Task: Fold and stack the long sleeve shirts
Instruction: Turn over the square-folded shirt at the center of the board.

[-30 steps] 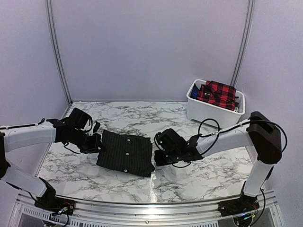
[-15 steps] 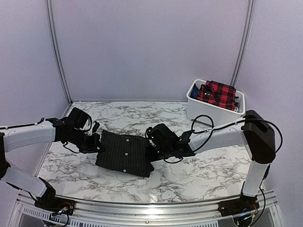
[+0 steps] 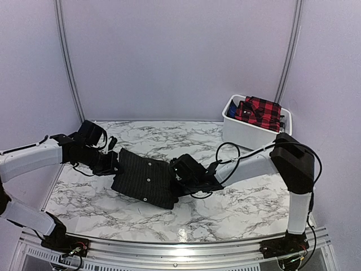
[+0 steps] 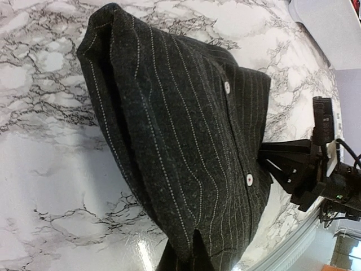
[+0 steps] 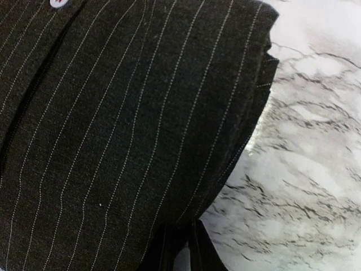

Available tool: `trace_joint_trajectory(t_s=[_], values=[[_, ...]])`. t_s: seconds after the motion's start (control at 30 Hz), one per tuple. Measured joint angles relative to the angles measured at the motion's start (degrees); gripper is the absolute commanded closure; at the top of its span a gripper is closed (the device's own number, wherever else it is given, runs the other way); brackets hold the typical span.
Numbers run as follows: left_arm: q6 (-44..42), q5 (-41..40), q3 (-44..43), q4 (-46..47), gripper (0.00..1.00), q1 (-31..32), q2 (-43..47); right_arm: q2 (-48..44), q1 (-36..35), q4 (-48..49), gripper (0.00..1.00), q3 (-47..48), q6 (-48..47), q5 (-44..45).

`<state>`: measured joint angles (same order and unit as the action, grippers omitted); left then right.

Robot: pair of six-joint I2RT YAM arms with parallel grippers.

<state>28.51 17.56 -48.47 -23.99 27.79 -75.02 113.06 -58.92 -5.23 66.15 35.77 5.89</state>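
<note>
The marble tabletop (image 3: 237,209) carries the pinstriped shirt (image 3: 144,178), folded into a dark pad left of centre and stretched between my two arms. At the far right corner stands a white bin (image 3: 248,135) with a plaid shirt (image 3: 259,112) in it, well apart from the one I am handling.

The left tool (image 3: 113,164) is clamped tight on the shirt's left edge; in its wrist view the cloth runs straight down into the closed fingers at the bottom. The right tool (image 3: 179,178) sits at the shirt's right edge. Its fingers are nearly together, with only a sliver of tabletop showing between them, and they look pinched on the folded edge.

From above I see both arms and the bin, but the tips are lost against the black cloth. The left wrist camera shows the thick folded layers, two pale buttons (image 4: 227,86) along the placket, and the right arm beyond. The right wrist camera shows mostly pinstripe close up.
</note>
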Motion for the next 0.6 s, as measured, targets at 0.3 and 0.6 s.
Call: trace_joint_trajectory(t_s=[0.3,0.6], values=[[-5.4,1.0,-22.2,-7.9,1.00,-1.6,-2.7,13.8,-2.0,8.3,0.59,16.2,0.4,-9.8],[-6.4,4.5,-46.5,-8.2,0.47,8.5,-32.0,-13.5,0.6,13.6,0.33,-13.0,1.0,-10.6]])
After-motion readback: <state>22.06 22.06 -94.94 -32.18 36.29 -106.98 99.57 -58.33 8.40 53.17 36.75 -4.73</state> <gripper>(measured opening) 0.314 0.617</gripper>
